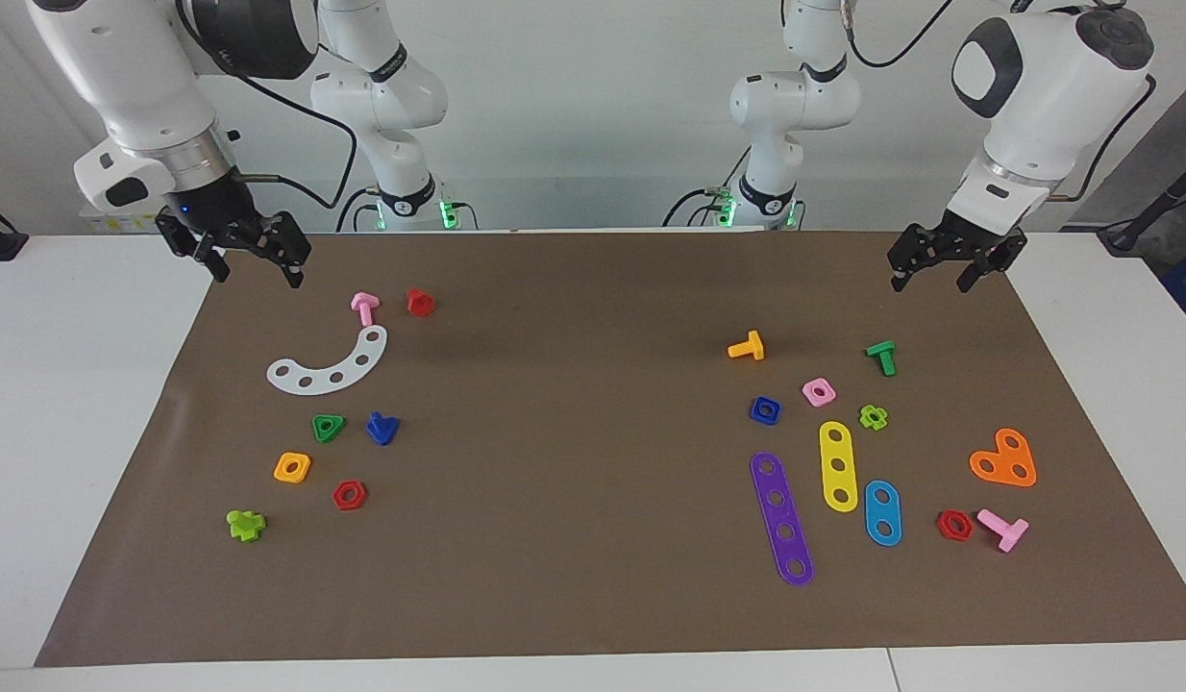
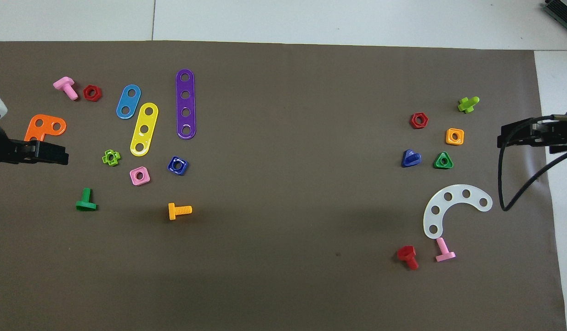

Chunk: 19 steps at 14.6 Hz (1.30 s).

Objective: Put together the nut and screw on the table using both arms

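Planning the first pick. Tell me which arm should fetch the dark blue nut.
Left. The dark blue nut lies toward the left arm's end of the table, beside the pink nut, and the left claw hangs open over that end of the mat. The right claw, also open, is over the other end, where the dark blue screw lies.

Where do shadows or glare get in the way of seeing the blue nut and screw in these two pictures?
Facing view: even light, the nut and the screw are plain to see, with only short shadows. Overhead view: small glints on the nut, and a soft dark band crosses the mat nearer to the robots, short of both parts.
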{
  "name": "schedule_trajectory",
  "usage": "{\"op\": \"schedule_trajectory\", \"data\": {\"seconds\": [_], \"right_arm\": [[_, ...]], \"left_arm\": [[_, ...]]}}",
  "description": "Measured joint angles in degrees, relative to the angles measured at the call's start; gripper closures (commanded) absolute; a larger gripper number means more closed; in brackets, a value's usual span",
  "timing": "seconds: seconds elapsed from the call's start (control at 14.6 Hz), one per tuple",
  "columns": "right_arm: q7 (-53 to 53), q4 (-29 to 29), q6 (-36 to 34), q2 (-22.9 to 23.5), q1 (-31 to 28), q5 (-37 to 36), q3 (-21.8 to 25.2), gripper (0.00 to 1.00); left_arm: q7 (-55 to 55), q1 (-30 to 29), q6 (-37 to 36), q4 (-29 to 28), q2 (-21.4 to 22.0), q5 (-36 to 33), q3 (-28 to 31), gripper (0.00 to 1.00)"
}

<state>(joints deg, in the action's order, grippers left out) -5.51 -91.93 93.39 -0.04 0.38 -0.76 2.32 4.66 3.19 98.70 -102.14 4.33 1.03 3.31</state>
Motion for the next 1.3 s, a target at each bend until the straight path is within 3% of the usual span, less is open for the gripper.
{"op": "schedule_trajectory", "data": {"seconds": [0.41,0.75,1.03,1.3], "right_arm": [[-0.01,-0.69,0.22,-0.09,-0.01,0.0,0.0,0.0],[-0.01,-4.53,3.22,-1.02,0.0,0.0,0.0,0.0],[0.04,-11.6,11.56,-0.63,1.22,0.25,-0.23,0.0],[0.41,-17.5,23.46,4.38,3.97,0.27,-0.36,0.0]], "left_arm": [[0.01,-0.38,-8.78,8.47,-0.83,-0.14,0.1,0.0],[0.11,-0.44,-9.61,10.93,-1.89,-1.86,-0.02,0.0],[0.34,-0.44,-9.61,11.47,-1.98,-1.88,-0.26,0.0],[6.37,-0.46,-9.54,11.83,-1.97,-1.88,-0.17,0.0]]}}
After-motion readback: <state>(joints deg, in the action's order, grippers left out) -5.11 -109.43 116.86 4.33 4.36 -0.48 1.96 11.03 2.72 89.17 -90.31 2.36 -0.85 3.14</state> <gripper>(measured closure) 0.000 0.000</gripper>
